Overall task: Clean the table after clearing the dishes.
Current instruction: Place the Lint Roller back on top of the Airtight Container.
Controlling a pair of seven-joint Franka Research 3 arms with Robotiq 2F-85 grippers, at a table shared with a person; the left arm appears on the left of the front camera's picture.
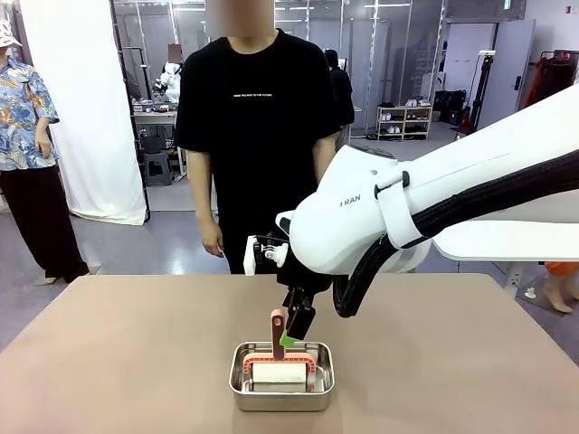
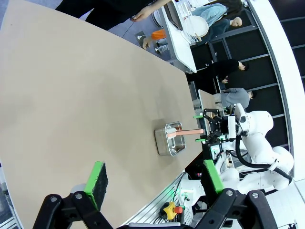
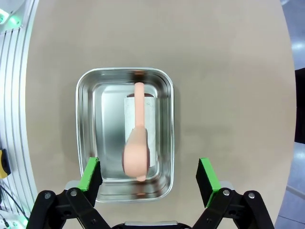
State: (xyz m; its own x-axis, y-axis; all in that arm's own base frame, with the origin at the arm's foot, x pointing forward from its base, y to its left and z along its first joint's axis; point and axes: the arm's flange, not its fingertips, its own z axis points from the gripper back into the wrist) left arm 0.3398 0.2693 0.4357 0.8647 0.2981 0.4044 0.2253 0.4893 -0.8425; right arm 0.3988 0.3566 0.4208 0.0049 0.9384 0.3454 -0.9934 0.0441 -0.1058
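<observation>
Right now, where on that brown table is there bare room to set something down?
Nearly everywhere: the table is bare left of the steel pan, right of it, and from it to the person's edge. The near middle is crowded: the pan holds the pink-handled roller, with the open right gripper just above it.

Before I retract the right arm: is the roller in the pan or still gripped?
In the pan. The roller rests inside the steel pan, handle up, while the right gripper hangs open above it, pads clear of it.

Open right tool [image 3: 150,174] above steel pan [image 3: 86,143], pink-handled roller [image 3: 137,143] inside, taupe table [image 3: 228,95]
</observation>
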